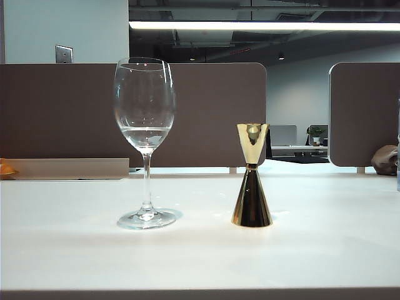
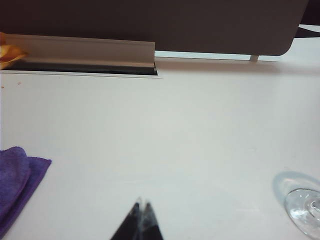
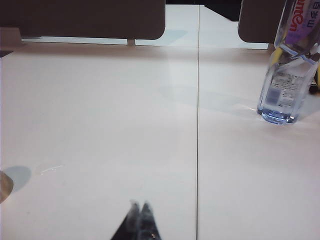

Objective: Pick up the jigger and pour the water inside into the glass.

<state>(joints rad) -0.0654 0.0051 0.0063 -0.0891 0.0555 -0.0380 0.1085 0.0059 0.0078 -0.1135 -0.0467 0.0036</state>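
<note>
Right now my left claw (image 2: 140,212) and my right claw (image 3: 139,212) are both clenched on nothing, low over the white table (image 1: 200,256). Ahead, between them, the gold jigger (image 1: 252,176) stands near the wine glass (image 1: 145,140), not touching. I think a clumsy grab could tip either. Lots of bare table lies around my claws.

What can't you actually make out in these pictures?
- Jigger: whether its top cup holds water; the metal wall hides it in the exterior view.
- Glass: the left wrist view's edge cuts off all but its foot.
- Bottle: its top is cut off in the right wrist view.
- Left gripper and right gripper: blurred tips only, jaws together; neither appears in the exterior view.
</note>
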